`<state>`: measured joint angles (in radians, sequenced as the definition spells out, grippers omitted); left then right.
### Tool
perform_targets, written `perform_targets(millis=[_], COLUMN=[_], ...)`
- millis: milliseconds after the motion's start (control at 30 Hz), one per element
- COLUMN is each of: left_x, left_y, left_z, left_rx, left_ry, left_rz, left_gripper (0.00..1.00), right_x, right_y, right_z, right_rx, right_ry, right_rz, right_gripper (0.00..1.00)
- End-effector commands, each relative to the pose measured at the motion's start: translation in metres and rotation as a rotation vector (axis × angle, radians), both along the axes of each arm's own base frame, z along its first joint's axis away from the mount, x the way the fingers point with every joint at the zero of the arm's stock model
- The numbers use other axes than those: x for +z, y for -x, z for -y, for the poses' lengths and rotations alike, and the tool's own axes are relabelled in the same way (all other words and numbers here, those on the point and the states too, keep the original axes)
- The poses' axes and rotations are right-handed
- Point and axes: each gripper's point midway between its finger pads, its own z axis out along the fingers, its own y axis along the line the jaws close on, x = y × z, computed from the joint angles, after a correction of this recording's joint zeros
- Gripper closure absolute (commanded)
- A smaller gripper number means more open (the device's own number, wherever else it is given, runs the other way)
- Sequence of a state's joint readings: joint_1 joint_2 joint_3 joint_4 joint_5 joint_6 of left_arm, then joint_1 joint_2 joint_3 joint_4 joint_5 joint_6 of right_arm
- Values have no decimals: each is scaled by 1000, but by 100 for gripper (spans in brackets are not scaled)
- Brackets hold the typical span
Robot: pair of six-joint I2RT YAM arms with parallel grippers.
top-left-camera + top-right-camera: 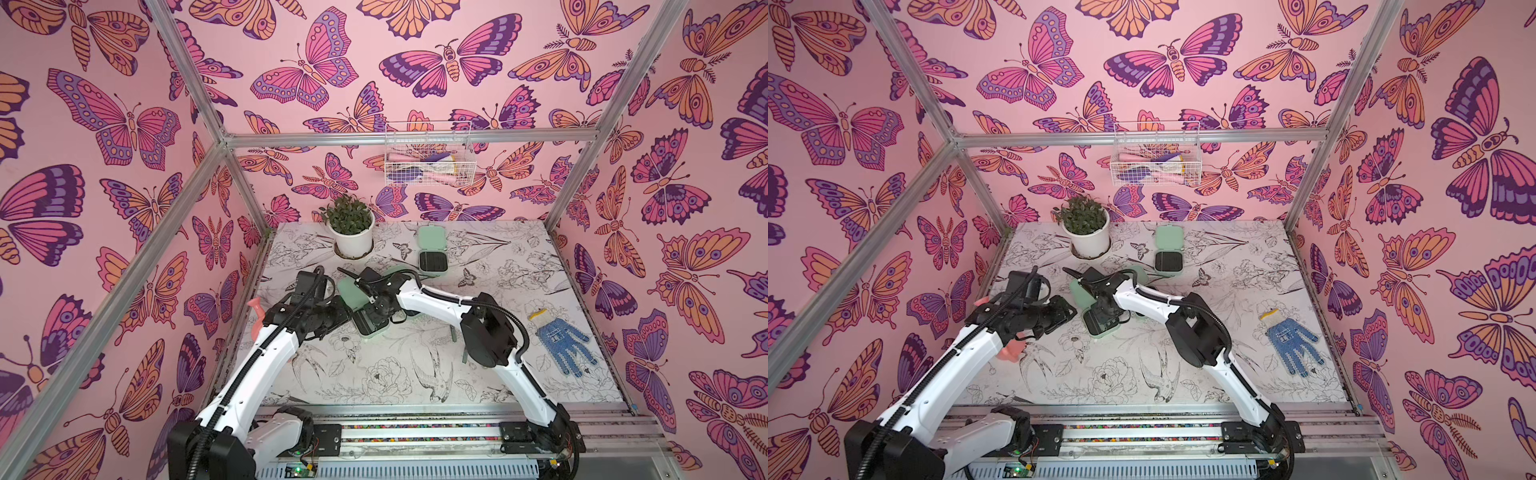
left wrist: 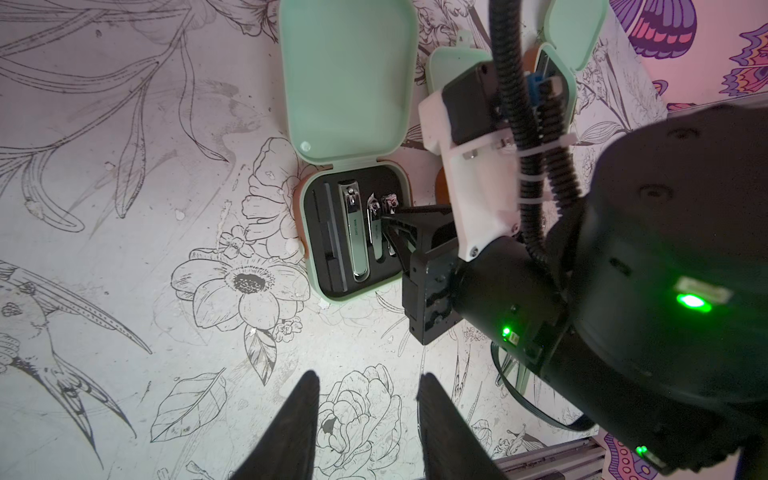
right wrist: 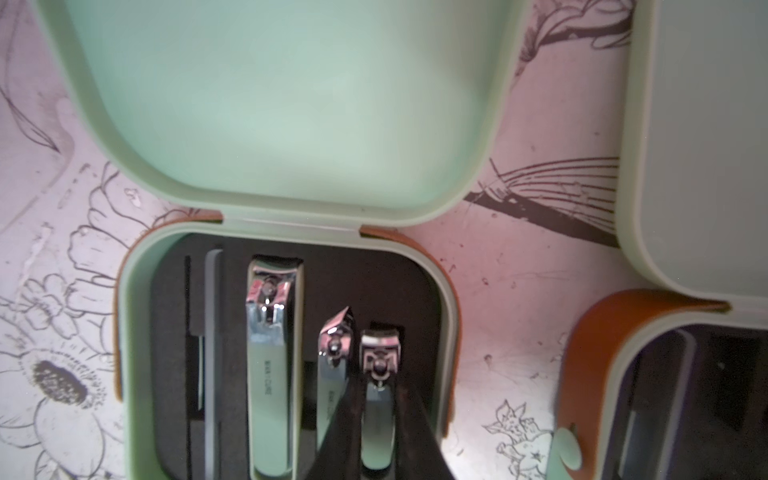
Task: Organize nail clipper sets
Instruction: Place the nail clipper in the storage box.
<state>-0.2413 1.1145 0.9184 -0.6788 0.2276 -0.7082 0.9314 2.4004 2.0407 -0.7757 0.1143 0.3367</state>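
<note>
Small metal clipper (image 3: 377, 409) pinched across sides by near-shut right tool (image 3: 374, 392) inside mint-green plastic case (image 3: 132, 353); prob light, stiff, slippery.

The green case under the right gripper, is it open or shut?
Open. The case has its lid folded flat back, and the black tray with clippers shows.
</note>
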Motion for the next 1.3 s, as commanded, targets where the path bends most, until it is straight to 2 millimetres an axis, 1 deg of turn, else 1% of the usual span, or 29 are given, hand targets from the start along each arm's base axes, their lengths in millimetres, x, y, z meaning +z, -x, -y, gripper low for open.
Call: perform_targets(millis=[0,300,800,967,1100,1267], left_x=[-8,-9,-8,-8,-8,-8], left_y=[7,7,6,6,6,6], left_z=[-4,-4,-4,-5,-5,-4], left_rx=[6,6,4,6,4,3], left_ry=[-9,-8,-5,-6,-6,-5], left_rz=[-31,-33,-31,-33,-31,-31], left_gripper=[58,58,58,58,58,58], right_x=[-44,-45,-68,-77,-69,-44], right_y=[21,21,25,30,27,19], right_z=[16,14,20,20,18,10], right_rx=[13,15,-3,-1,-8,-5], right_ry=[121,126,173,181,164,120], right_rz=[-89,-97,-139,-164,-149,-100], right_gripper=[87,86,86,85,79,77])
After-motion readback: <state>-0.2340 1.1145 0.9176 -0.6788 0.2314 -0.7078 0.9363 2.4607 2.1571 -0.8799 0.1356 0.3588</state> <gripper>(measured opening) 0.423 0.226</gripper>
